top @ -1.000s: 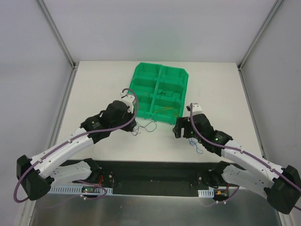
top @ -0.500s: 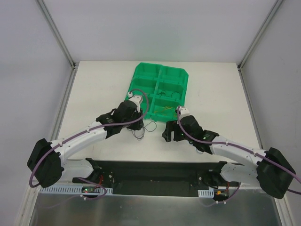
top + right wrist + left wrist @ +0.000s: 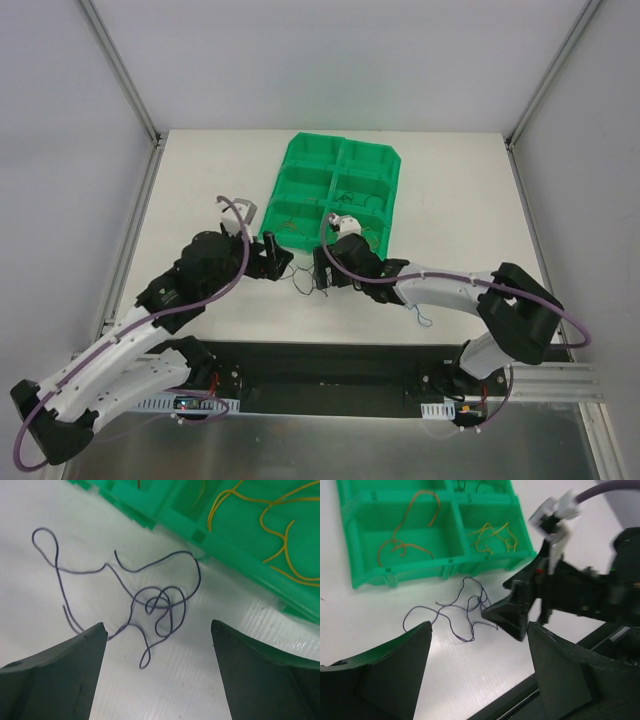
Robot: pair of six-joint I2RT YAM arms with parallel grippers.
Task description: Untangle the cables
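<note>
Purple cable tangle (image 3: 164, 600) lies on the table, just beside the green compartment tray (image 3: 225, 544). Right gripper (image 3: 157, 627) is spread wide over the knot. Left gripper (image 3: 479, 630) is also spread, empty and close by. Risks: pinching the knot's centre would tighten it, and the grippers could collide.

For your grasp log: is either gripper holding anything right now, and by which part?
Nothing is held. The left gripper and right gripper are both open, and the purple cable lies loose on the table.
</note>
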